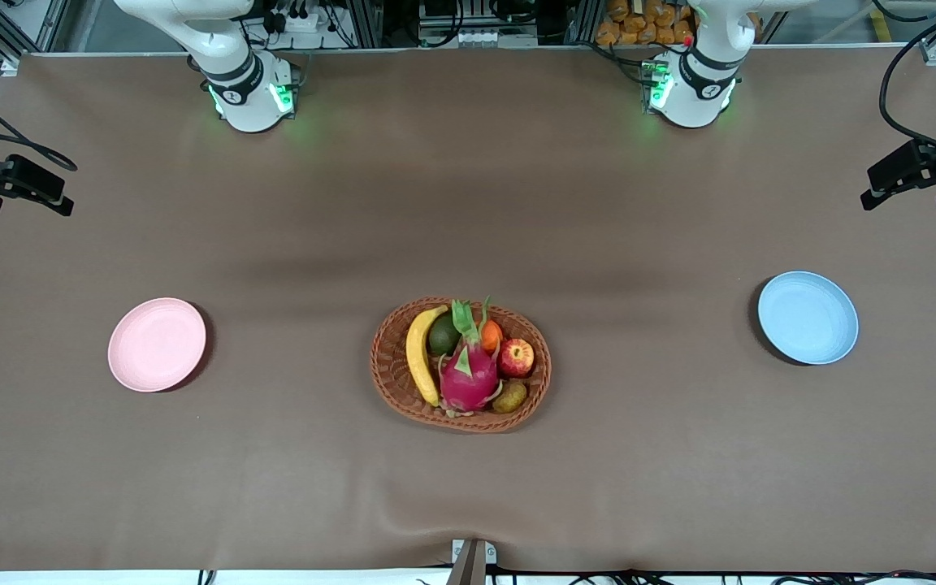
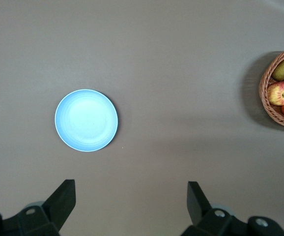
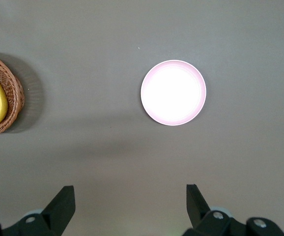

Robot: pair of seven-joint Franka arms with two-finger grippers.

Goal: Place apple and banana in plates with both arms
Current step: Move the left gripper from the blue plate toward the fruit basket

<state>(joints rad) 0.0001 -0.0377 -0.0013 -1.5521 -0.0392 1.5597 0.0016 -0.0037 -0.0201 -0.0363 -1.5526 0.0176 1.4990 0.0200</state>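
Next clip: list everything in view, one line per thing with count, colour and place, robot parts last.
Table: one, brown cloth cover, under everything.
Wicker basket: one, brown, mid-table, between the two plates.
Banana: one, yellow, in the basket, on the side toward the right arm's end.
Apple: one, red with yellow patches, in the basket, on the side toward the left arm's end.
Dragon fruit: one, magenta with green tips, basket centre.
Avocado: one, dark green, in the basket beside the banana.
Orange fruit: one, in the basket.
Kiwi: one, brown, in the basket.
Pink plate: one, toward the right arm's end.
Blue plate: one, toward the left arm's end.
Left gripper: black, open, above the blue plate's end, waiting.
Right gripper: black, open, above the pink plate's end, waiting.
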